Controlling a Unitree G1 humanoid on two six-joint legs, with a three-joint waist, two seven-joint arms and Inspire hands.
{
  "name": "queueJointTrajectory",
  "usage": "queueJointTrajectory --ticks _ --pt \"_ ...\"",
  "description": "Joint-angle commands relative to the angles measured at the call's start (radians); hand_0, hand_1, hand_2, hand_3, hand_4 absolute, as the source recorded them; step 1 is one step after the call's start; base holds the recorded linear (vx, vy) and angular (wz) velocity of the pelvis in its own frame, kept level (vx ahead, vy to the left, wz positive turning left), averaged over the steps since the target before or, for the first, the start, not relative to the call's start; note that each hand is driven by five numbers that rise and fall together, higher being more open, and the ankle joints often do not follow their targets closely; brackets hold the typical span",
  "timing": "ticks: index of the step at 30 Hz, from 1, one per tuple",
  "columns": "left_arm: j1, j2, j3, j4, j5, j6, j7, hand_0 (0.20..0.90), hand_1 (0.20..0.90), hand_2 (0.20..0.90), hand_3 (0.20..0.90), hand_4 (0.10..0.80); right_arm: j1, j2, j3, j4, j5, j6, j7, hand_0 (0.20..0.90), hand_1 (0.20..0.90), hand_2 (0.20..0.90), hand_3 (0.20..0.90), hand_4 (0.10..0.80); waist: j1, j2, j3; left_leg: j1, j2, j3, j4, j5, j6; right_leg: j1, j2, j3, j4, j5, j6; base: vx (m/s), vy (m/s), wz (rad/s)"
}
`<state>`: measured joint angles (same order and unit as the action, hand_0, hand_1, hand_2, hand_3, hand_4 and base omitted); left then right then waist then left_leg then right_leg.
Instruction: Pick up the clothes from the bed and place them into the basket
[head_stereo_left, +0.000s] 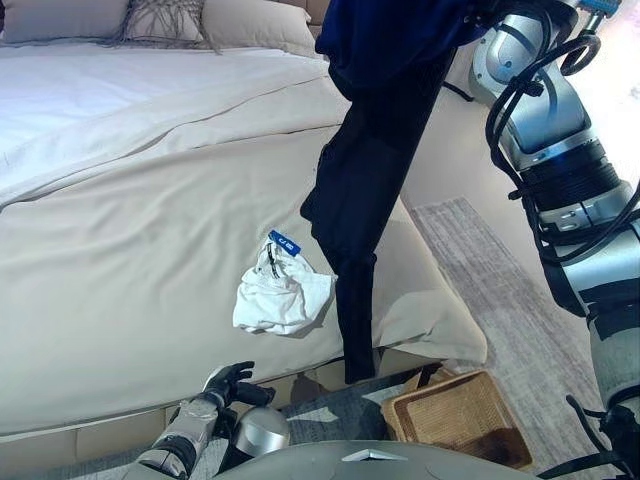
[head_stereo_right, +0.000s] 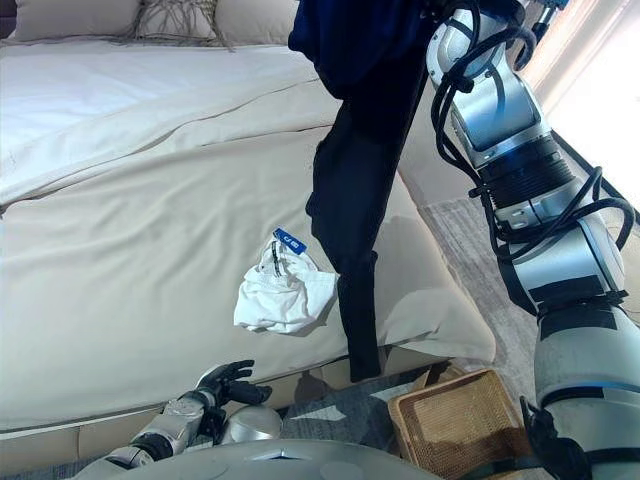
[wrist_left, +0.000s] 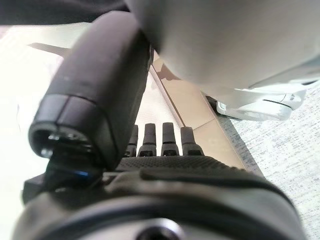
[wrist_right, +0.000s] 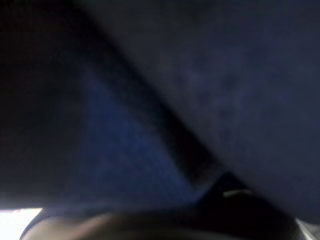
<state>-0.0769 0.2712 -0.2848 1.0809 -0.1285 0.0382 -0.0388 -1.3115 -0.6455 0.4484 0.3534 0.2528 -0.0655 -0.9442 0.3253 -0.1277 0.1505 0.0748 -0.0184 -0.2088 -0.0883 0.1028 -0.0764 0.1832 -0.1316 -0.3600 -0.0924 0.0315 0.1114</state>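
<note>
Overhead, dark trousers (head_stereo_left: 365, 190) hanging lengthwise.

Dark navy garment (head_stereo_left: 365, 190) hangs lifted above the bed's (head_stereo_left: 130, 240) near corner. Crumpled white garment (head_stereo_left: 280, 293) lies on the bed. Woven basket (head_stereo_left: 462, 418) sits on the floor.

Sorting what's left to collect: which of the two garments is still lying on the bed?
The white garment, crumpled near the bed's front edge. The dark blue garment hangs in the air from the raised right arm instead.

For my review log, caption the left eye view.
Long dark navy garment hangs lifted above beige bed; crumpled white garment remains; woven wicker basket waits below.
</note>
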Motion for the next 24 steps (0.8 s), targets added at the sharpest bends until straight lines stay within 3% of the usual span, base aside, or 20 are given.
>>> queueJointTrajectory --ticks 1,4,7,10,17,23,24 --pt "0.072 0.048 -0.038 0.073 0.029 0.056 -0.011 0.9 0.9 0.9 0.9 0.8 -0.18 -0.047 -0.038 -0.062 0.019 0.041 0.155 0.3 0.3 0.3 0.2 0.1 0.01 -0.05 -0.085 0.068 -0.027 0.077 0.014 -0.136 0.068 0.033 -0.012 -0.003 0.067 -0.054 -0.014 -0.018 -0.009 -0.06" --pt "0.068 0.048 -0.044 0.072 0.043 0.056 -0.014 0.9 0.9 0.9 0.9 0.8 -0.173 -0.022 -0.004 0.001 0.053 0.095 0.288 0.3 0.3 0.3 0.2 0.1 0.014 -0.051 -0.085 0.064 -0.026 0.081 0.015 -0.134 0.07 0.027 -0.011 -0.001 0.072 -0.053 -0.015 -0.01 -0.013 -0.08" --pt "0.064 0.048 -0.071 0.077 0.054 0.058 -0.009 0.9 0.9 0.9 0.9 0.8 -0.176 0.018 0.06 0.193 0.084 0.091 0.464 0.3 0.3 0.3 0.2 0.1 0.024 -0.053 -0.078 0.062 -0.028 0.08 0.014 -0.129 0.071 0.028 -0.01 -0.001 0.066 -0.046 -0.017 0.002 -0.004 -0.01" --pt "0.056 0.052 -0.085 0.089 0.07 0.056 -0.014 0.9 0.9 0.9 0.9 0.8 -0.179 0.064 0.102 0.298 0.085 0.103 0.557 0.3 0.3 0.3 0.2 0.1 0.033 -0.052 -0.07 0.059 -0.03 0.079 0.012 -0.123 0.07 0.03 -0.011 -0.004 0.055 -0.036 -0.018 0.0 0.0 0.0" --pt "0.056 0.054 -0.105 0.101 0.083 0.037 -0.016 0.9 0.9 0.9 0.9 0.8 -0.152 0.134 0.154 0.4 0.066 0.122 0.646 0.3 0.3 0.3 0.2 0.1 0.049 -0.044 -0.051 0.039 -0.029 0.079 0.008 -0.109 0.065 0.02 -0.012 -0.008 0.026 -0.013 -0.015 -0.035 0.001 0.01" --pt "0.057 0.061 -0.109 0.091 0.082 0.023 -0.012 0.9 0.9 0.9 0.9 0.8 -0.143 0.128 0.162 0.423 0.078 0.137 0.649 0.3 0.3 0.3 0.2 0.1 0.058 -0.05 -0.029 0.017 -0.025 0.079 0.006 -0.1 0.061 0.004 -0.008 -0.009 0.012 0.003 -0.012 -0.057 -0.034 0.03" --pt "0.056 0.065 -0.105 0.091 0.083 0.017 -0.013 0.9 0.9 0.9 0.9 0.8 -0.144 0.12 0.164 0.431 0.084 0.174 0.673 0.3 0.3 0.3 0.2 0.1 0.058 -0.054 -0.025 0.013 -0.024 0.081 0.004 -0.098 0.06 0.0 -0.007 -0.011 0.01 0.005 -0.011 -0.05 -0.045 0.03"
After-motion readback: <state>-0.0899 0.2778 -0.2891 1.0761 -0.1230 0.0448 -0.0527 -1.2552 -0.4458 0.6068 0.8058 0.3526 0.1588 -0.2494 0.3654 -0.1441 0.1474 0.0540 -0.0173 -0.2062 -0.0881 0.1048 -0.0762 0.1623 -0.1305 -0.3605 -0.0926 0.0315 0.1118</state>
